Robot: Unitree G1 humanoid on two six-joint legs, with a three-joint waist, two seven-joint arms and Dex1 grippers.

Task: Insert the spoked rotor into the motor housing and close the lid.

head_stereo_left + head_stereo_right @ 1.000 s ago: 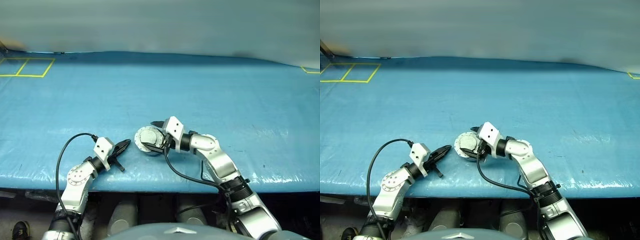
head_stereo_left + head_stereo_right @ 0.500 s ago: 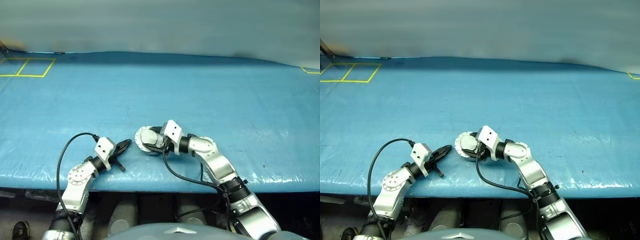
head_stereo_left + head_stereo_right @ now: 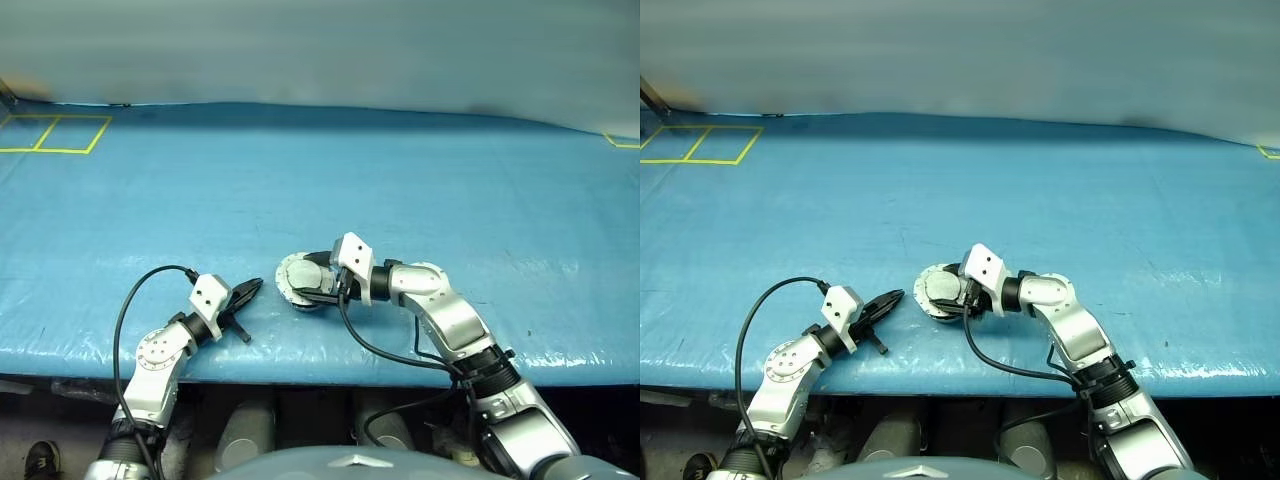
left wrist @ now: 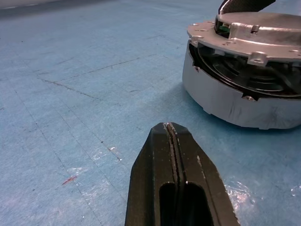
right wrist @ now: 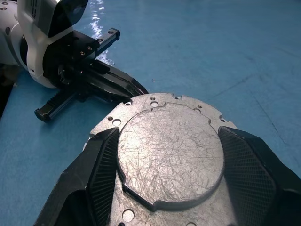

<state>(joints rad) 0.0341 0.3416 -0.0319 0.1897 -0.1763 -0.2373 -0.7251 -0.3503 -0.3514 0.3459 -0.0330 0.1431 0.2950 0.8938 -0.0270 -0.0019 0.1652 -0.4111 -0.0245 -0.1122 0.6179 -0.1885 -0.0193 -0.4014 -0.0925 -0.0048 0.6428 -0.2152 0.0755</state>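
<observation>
Resting on the squat silver motor housing [image 4: 235,101], the round scratched grey lid [image 5: 170,153] lies between the right gripper's [image 5: 174,162] spread fingers; the left gripper [image 4: 171,136], closed and empty, points at the housing nearby.

Motor housing [image 4: 237,101]: squat round silver cup, plain grey wall, standing upright on the blue surface near the front edge, slightly left of centre.

Lid [image 5: 170,151]: round silver-grey disc, scratched plain outer face up, lying atop the housing; a narrow gap at one side shows dark interior.
</observation>
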